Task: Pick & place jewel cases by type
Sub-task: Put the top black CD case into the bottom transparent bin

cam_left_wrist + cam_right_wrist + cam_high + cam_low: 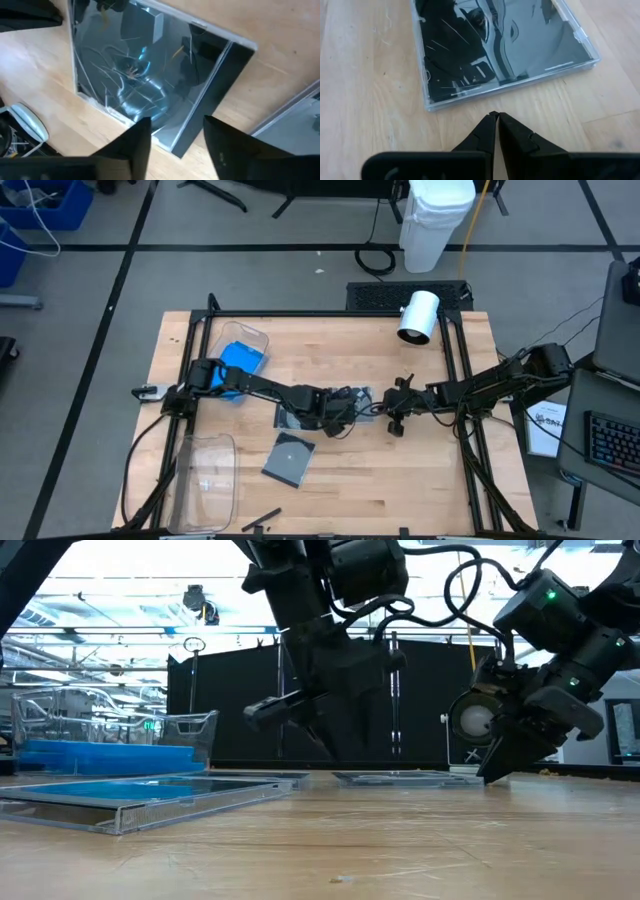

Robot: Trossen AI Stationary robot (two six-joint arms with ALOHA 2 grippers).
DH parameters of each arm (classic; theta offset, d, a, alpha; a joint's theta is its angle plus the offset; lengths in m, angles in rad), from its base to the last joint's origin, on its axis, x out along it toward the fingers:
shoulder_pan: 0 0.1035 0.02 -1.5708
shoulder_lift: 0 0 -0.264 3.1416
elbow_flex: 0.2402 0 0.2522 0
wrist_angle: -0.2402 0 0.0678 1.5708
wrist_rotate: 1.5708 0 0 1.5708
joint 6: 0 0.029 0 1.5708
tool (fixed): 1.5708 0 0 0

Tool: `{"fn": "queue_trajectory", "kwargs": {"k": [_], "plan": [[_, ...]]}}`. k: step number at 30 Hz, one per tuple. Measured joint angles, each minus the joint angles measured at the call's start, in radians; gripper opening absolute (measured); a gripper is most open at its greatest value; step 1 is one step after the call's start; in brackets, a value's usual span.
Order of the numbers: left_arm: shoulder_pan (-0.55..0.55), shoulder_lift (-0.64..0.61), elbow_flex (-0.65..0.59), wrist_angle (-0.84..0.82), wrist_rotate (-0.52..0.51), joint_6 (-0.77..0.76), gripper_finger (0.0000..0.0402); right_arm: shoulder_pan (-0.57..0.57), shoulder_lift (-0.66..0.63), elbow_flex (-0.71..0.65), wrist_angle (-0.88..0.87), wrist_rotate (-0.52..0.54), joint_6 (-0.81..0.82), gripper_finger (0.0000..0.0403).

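Two clear bins [205, 480] on pale wooden table [330, 490]; grey tiled floor [300, 270] beyond

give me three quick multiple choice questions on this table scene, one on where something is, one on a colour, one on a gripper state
1. Where are the blue jewel cases?
A. in the clear bin at the table's far left
B. under the white cylinder
C. in the right gripper

2. What colour is the empty bin at the near left corner?
A. red
B. clear
C. black

3. How do the right gripper fingers stand?
A. wide open
B. shut on a case
C. shut, holding nothing

Answers:
1 A, the high view shows blue inside the far-left bin.
2 B, the wood shows through its walls.
3 C, the right wrist view shows the tips meeting just short of a grey jewel case lying flat on the table.
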Motion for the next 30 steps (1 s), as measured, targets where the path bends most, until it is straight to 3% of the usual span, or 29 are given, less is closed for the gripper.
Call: {"fn": "queue_trajectory", "kwargs": {"k": [5, 9, 22, 30], "plan": [[0.008, 0.000, 0.000, -0.005, 0.012, -0.031, 0.0246, 0.000, 0.000, 0.000, 0.001, -0.005, -0.014, 0.0016], [0.020, 0.000, -0.005, -0.019, 0.025, -0.034, 0.0263, 0.000, 0.001, 0.000, 0.003, -0.006, -0.014, 0.0016], [0.049, -0.004, -0.158, 0.277, 0.080, 0.060, 0.0227, 0.001, 0.003, -0.003, 0.036, -0.018, -0.013, 0.0016], [0.039, 0.007, -0.129, 0.332, 0.019, 0.154, 0.0213, 0.001, 0.001, -0.005, 0.031, -0.012, -0.012, 0.0016]]}}
